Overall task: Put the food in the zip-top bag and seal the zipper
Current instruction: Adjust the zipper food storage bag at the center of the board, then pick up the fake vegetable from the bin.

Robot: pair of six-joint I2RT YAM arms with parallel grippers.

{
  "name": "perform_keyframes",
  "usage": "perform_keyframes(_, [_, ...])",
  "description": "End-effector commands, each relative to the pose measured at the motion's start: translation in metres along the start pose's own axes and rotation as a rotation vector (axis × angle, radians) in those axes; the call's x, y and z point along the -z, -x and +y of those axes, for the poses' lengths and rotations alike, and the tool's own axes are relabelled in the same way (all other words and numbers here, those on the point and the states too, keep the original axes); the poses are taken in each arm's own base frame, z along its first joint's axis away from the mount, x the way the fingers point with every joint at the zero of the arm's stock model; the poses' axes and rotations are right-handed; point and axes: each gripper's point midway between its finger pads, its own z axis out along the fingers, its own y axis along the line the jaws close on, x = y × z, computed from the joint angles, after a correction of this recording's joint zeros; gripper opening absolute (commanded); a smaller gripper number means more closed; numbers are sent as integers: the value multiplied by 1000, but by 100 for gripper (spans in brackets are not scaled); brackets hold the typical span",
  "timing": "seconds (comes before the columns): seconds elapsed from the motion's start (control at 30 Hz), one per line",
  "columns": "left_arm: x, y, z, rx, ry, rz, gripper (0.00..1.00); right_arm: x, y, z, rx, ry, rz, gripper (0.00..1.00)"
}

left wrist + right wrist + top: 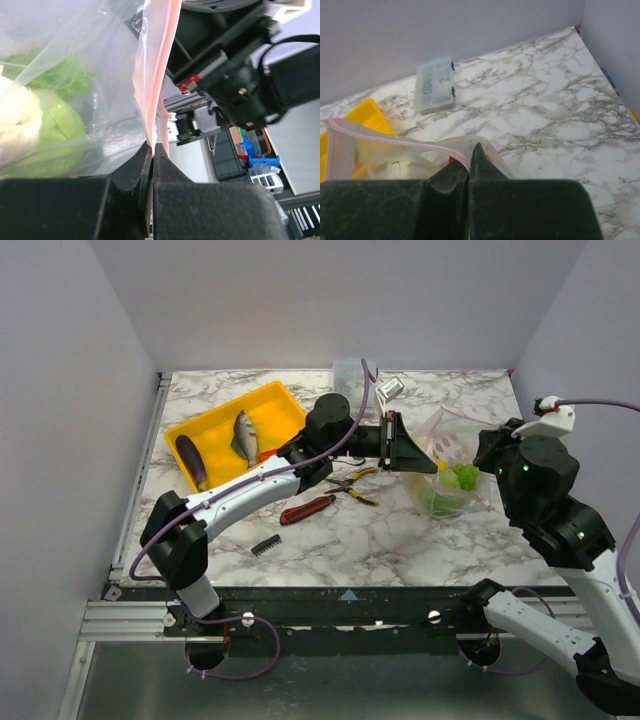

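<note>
The clear zip-top bag hangs between my two grippers at the right middle of the table, with green cabbage and pale food inside. My left gripper is shut on the pinkish zipper at the bag's left end. My right gripper is shut on the zipper at the right end. The purple eggplant and grey fish lie in the yellow tray.
Yellow-handled pliers and a red-handled knife lie on the marble top near the left arm. A small black comb-like part lies near the front. A clear rigid box stands by the back wall.
</note>
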Motion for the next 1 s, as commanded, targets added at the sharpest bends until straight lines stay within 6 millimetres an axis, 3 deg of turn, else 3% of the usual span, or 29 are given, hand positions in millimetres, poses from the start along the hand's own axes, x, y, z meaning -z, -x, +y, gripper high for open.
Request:
perform_keyframes(0.0, [7, -3, -18, -48, -57, 8, 0, 13, 20, -1, -74, 37, -68, 1])
perform_keyframes(0.13, [11, -11, 27, 23, 2, 2, 0, 4, -19, -18, -77, -43, -31, 1])
perform_keyframes(0.27, [19, -11, 45, 32, 42, -7, 0, 2, -29, -28, -71, -86, -30, 1])
perform_keyframes(0.4, [29, -5, 45, -35, 89, -20, 22, 5, -18, -29, -75, -95, -54, 1])
perform_keyframes(0.53, [53, 6, 39, -146, 118, -52, 40, 7, -10, -31, -75, -100, -69, 1])
perform_keyframes(0.73, [117, 35, 45, -280, 217, -200, 52, 6, -11, -29, -76, -93, -65, 1])
perform_keyframes(0.87, [175, 63, 76, -339, 478, -341, 58, 5, -11, -26, -75, -84, -64, 1])
perform_keyframes(0.97, [235, 82, 110, -291, 753, -496, 58, 5, -10, -24, -78, -72, -65, 1])
